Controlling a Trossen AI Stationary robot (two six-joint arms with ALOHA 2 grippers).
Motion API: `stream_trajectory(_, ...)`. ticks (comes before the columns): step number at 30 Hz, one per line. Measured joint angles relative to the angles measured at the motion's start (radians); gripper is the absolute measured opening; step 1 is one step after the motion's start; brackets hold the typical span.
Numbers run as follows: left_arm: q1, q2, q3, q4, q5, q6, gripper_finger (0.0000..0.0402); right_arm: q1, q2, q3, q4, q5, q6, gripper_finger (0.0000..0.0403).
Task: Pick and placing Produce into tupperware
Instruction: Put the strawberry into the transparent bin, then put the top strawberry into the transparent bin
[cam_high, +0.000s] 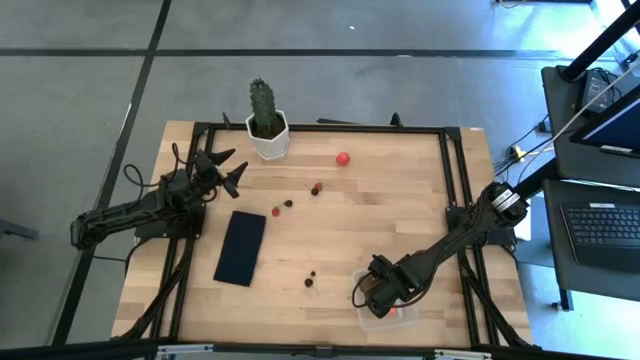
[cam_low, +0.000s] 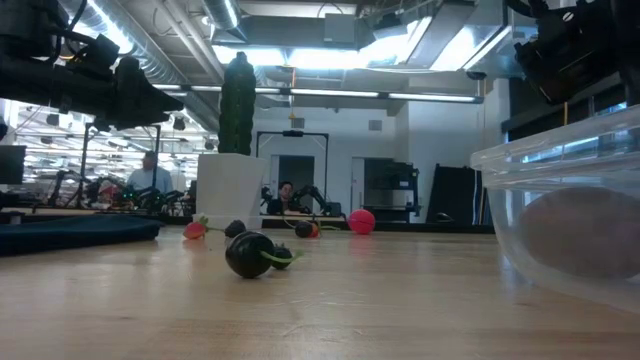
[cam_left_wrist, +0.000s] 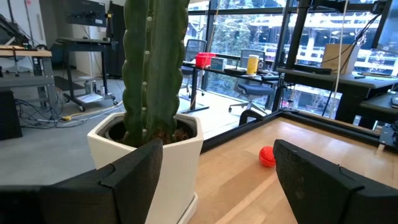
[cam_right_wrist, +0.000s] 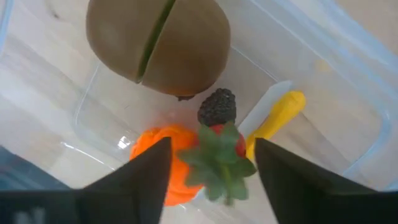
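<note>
Right gripper (cam_right_wrist: 211, 171) hangs over the clear tupperware (cam_right_wrist: 348, 93), fingers parted around a strawberry (cam_right_wrist: 221, 152) — whether it's gripped, I can't tell. Kiwi (cam_right_wrist: 158, 43) just beyond. Light, hard, slippery toys: I'd pinch across the middle. Left gripper (cam_high: 228, 170) waits open beside the cactus (cam_high: 265, 110).

We are in a robotics lab: other robot arm rigs (cam_low: 310, 200) (one with a person seated behind), exposed ceiling ducts (cam_low: 180, 50), desks (cam_left_wrist: 249, 71) and cabling.
</note>
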Motion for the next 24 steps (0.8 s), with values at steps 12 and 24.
stream_trajectory(12, 0.000, 0.000, 0.000, 0.000, 0.000, 0.000, 0.0298, -0.015, 0.000, 0.000, 0.001, -0.001, -0.004, 0.0361)
stream_trajectory(24, 0.000, 0.000, 0.000, 0.000, 0.000, 0.000, 0.0298, -0.061, -0.007, 0.111, -0.107, -0.008, -0.194, 0.0362)
